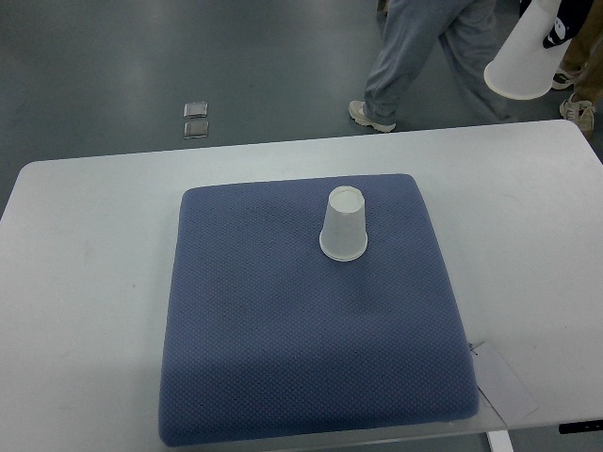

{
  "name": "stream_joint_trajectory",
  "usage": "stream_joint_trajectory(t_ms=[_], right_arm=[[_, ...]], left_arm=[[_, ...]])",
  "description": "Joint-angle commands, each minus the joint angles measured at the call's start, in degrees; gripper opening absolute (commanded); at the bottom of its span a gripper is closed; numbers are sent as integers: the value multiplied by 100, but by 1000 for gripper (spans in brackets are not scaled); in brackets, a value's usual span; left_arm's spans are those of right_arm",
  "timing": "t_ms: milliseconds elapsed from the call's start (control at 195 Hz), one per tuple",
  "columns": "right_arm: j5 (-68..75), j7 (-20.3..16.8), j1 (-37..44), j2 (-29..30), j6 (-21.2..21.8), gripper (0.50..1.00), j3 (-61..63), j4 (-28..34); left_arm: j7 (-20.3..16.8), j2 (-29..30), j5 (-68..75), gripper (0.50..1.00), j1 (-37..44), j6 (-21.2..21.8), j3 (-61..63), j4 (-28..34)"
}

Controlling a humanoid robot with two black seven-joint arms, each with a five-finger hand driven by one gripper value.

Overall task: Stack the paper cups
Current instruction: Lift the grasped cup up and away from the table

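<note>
The blue pad (311, 320) filled the near middle of the table (85, 273), and one cup (344, 224) stood on it mouth down, toward its far edge. A second cup (524, 62) hung high at the top right, past the table; what held it was cropped, so whether a robot hand gripped it could not be told. To stack well, it should come straight down, centred over the standing cup. A person (424, 56) walked behind.

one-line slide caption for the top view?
Upside-down paper cup on blue cushion; second cup airborne top right.
</note>
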Motion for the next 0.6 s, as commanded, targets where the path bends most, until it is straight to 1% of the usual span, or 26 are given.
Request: stream_joint_trajectory(t_ms=[0, 323, 595], right_arm=[[-111, -1, 162, 7, 128, 639, -1, 6], [-120, 8, 267, 95, 137, 637, 105, 6], [-85, -1, 188, 622, 128, 639, 711, -38]], left_arm=[[0, 0, -1, 1000, -1, 0, 0, 1], [0, 0, -1, 1000, -1, 0, 0, 1], [0, 0, -1, 1000, -1, 0, 0, 1]])
